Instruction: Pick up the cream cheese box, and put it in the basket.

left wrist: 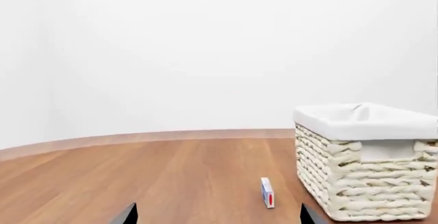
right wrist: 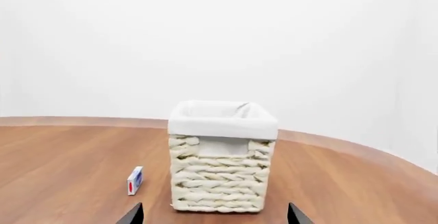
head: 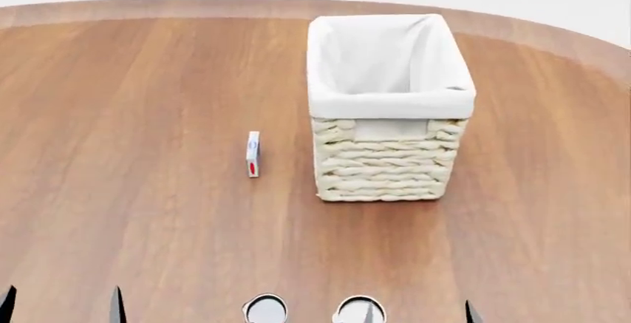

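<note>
Both sets of jaws are sitting spread apart with nothing between them. You're only seeing the dark fingertips poking into the bottom of each wrist view, so the left gripper (left wrist: 217,215) and right gripper (right wrist: 215,214) are both just hanging over bare wood, well short of anything.

Biggest thing going is the round wooden table (head: 128,212), filling pretty much the whole head view with its curved far edge showing against a plain white backdrop.

Next up, the basket (head: 386,162) is standing upright a bit right of centre, cream woven sides with a white cloth liner folding over the rim. From the head view you're looking down into it and it's showing only liner inside.

Then the cream cheese box (head: 253,154), tiny by comparison. It's standing on a thin edge on the table just left of the basket, near it but not touching, with a red mark and a bit of blue showing on the narrow side.

Right at the bottom edge of the head view, two round parts of the robot (head: 266,310) are peeking in side by side, mostly cut off.
</note>
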You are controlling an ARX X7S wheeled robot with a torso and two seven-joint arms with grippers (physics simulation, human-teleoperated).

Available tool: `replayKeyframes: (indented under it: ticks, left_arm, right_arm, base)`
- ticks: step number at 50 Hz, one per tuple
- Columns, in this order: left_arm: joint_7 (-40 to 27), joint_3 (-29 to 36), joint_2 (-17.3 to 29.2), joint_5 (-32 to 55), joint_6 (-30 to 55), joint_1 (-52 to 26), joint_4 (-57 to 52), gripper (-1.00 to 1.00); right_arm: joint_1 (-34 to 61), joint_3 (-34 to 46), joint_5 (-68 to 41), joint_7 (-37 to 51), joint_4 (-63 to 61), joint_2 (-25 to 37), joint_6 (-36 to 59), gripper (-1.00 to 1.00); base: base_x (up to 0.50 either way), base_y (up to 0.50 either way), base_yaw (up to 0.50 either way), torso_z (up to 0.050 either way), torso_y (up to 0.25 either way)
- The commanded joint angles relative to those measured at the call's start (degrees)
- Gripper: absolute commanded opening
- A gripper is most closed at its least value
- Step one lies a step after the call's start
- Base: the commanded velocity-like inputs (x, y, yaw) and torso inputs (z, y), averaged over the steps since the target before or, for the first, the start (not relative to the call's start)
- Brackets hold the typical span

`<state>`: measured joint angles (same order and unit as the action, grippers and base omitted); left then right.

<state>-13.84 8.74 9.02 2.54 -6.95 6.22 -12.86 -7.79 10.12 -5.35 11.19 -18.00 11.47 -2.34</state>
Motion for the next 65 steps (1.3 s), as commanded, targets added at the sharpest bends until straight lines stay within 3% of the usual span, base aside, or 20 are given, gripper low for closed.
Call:
replayKeyframes:
  ticks: [1,35,65]
  left_arm:
    - [-0.99,0.46,0.28,-0.3,-0.67,0.22,-0.1,1.0]
    - [-2.24,1.11,1.41,1.53,-2.1,-0.13,1.75,1.0]
    - [-3.27,2.07,2.23,2.13,-2.53,-0.45,2.57,1.0]
  right_arm:
    - [0.43,2.92,2.0,0.11,-0.46,0.05,3.3,1.0]
    - [0.91,5.26,3.44,2.19,1.01,1.26,2.44,1.0]
    - [1.74,5.68,1.8,3.11,2.17,1.85,2.85,1.0]
  base:
    - [0.32,-0.21,0.0,0.0,0.0]
    - [0.49,-0.15,0.0,0.0,0.0]
    - [0.09,-0.01,0.0,0.0,0.0]
